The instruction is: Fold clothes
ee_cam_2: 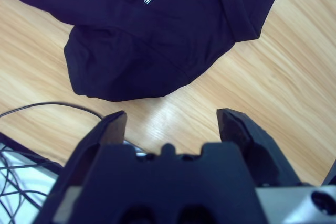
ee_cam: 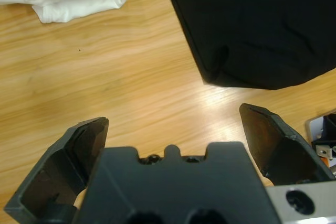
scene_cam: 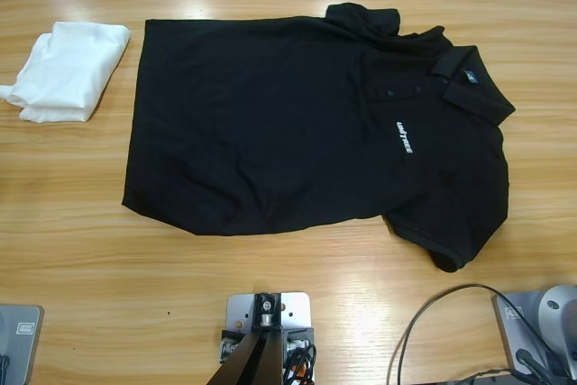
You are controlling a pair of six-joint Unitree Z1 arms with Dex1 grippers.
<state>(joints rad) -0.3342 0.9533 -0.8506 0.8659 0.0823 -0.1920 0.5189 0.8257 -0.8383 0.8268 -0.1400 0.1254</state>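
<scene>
Wood-grain desk (scene_cam: 81, 223), pale and glossy, carries two garments. At far left sits one white folded garment (scene_cam: 68, 69), soft and lumpy. Right of it, one black polo shirt (scene_cam: 270, 132) lies spread flat, hem to the left, collar to the right, with buttoned placket, small white chest logo and short sleeves; the fabric looks soft and matte. The left pincer (ee_cam: 173, 135) hangs over bare wood with its jaws wide apart and empty, just near of the shirt's hem corner. The right pincer (ee_cam_2: 170, 124) is likewise spread wide, holding nothing, just near of the shirt's near sleeve. A black cable (scene_cam: 433, 313) curves at the near right.
</scene>
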